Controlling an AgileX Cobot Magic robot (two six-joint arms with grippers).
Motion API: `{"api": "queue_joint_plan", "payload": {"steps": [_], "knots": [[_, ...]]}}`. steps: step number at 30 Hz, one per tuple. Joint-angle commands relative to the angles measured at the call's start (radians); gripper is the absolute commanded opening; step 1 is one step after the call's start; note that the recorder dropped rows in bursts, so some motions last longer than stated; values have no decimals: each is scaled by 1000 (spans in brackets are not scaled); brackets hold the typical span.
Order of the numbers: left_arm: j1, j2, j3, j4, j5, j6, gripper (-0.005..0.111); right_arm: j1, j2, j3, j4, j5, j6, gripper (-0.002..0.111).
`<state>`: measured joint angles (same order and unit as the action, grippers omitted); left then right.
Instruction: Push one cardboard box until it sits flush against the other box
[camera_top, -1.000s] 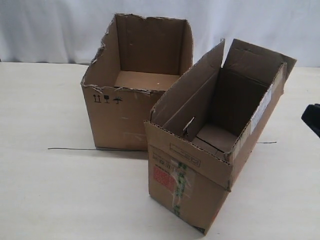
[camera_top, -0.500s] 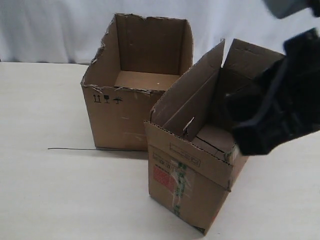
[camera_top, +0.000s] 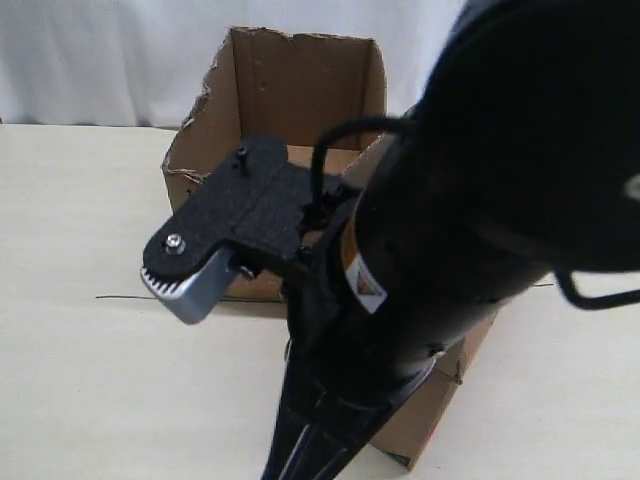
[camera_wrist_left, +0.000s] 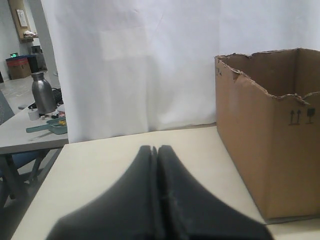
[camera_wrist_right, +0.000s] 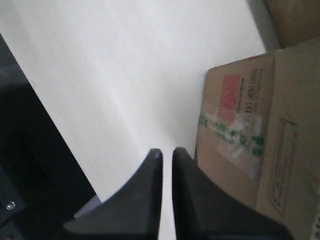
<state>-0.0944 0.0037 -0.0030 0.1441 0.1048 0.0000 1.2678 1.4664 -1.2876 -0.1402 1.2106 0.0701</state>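
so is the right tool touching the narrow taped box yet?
Cannot tell. In the right wrist view the right tool sits beside the cardboard box, but its fingertips overlap the box edge with no plain gap or contact. The exterior view is blocked by the arm.

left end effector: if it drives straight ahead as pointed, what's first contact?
Probably nothing nearby. The left end effector, shut, points across bare table toward the white curtain. The other box sits off to one side of that line; depth unclear.

White curtain (camera_wrist_left: 150, 65) backdrop, pale tabletop (camera_top: 80, 200), grey side desk (camera_wrist_left: 25, 140) with steel flask (camera_wrist_left: 43, 92)
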Motion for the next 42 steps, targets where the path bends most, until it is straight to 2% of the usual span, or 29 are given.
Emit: {"api": "queue_joint_plan", "payload": {"steps": [1,9,16,29,36,42], "knots": [[1,-4,3,1,-13,0,0,3,44,38,-23,11,-6,5],[1,-4,3,1,-5,0,0,0,43,143,-213,11,59,5],[1,-4,3,1,-8,0,0,0,43,163,-366,11,127,5],[1,-4,3,1,-8,0,0,-208,43,166,-495,3,149,5],[1,-4,3,1,-11,0,0,-336,43,166,-503,-153,151,5],[1,-4,3,1,-11,0,0,-369,40,166,-503,-183,151,5]]}}
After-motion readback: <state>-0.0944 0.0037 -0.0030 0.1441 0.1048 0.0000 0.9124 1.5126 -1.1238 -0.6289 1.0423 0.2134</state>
